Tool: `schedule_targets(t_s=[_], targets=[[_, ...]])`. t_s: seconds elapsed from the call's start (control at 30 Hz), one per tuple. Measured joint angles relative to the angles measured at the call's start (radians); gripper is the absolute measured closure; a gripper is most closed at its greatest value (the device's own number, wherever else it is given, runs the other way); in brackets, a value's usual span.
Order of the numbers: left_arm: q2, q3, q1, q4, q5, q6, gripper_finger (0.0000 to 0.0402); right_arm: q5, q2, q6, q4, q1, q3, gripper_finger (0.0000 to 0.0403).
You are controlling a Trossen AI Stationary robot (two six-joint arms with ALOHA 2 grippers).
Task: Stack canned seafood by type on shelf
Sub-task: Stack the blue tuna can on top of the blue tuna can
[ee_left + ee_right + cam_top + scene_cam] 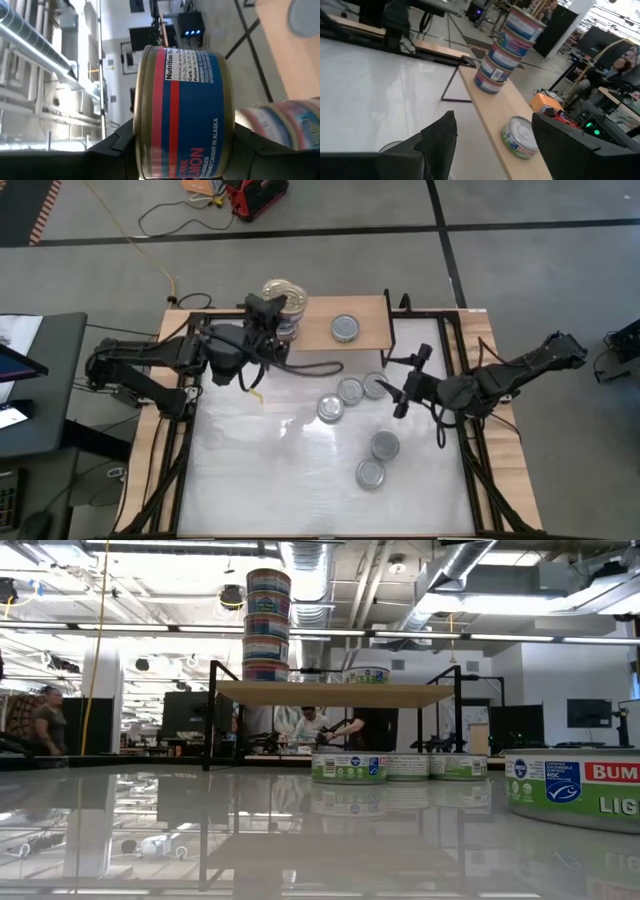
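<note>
The shelf [325, 330] is standing at the table's [260, 480] far edge. A stack of tins [285, 305] is rising on the shelf's left end, with the left gripper [268, 320] holding a tin above it. A single tin [345, 329] is sitting on the shelf right of centre. Three tins [349, 392] are lying clustered on the table before the shelf; two more [378, 460] are lying nearer the front edge. The right gripper [400, 380] is hovering just right of the cluster.
</note>
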Motion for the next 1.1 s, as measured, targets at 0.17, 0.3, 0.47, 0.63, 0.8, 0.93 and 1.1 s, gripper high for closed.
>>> schedule_targets(t_s=[0.17,0.3,0.47,0.63,0.8,0.93,1.1], targets=[[-0.019,0.0,0.077,-0.005,0.046,-0.002,0.0217,0.0,0.0,0.011,-0.004,-0.027,0.0,0.0113],[-0.063,0.0,0.15,0.0,0.17,-0.039,0.0217,-0.001,0.022,0.025,-0.01,-0.053,0.0,0.0113],[-0.135,0.0,0.26,0.0,0.327,-0.163,0.0217,-0.001,0.037,0.054,-0.032,-0.082,0.0,0.0113],[-0.2,0.0,0.375,0.004,0.471,-0.312,0.0217,-0.007,0.037,0.061,-0.035,-0.095,0.0,0.0113],[-0.237,0.0,0.491,-0.001,0.585,-0.429,0.0217,-0.038,0.039,0.066,-0.033,-0.119,0.0,0.0113],[-0.228,0.0,0.573,-0.026,0.693,-0.501,0.0217,-0.081,0.041,0.081,-0.03,-0.141,0.0,0.0113],[-0.169,0.0,0.627,-0.11,0.75,-0.573,0.0217,-0.106,0.041,0.094,-0.031,-0.144,0.0,0.0113]])
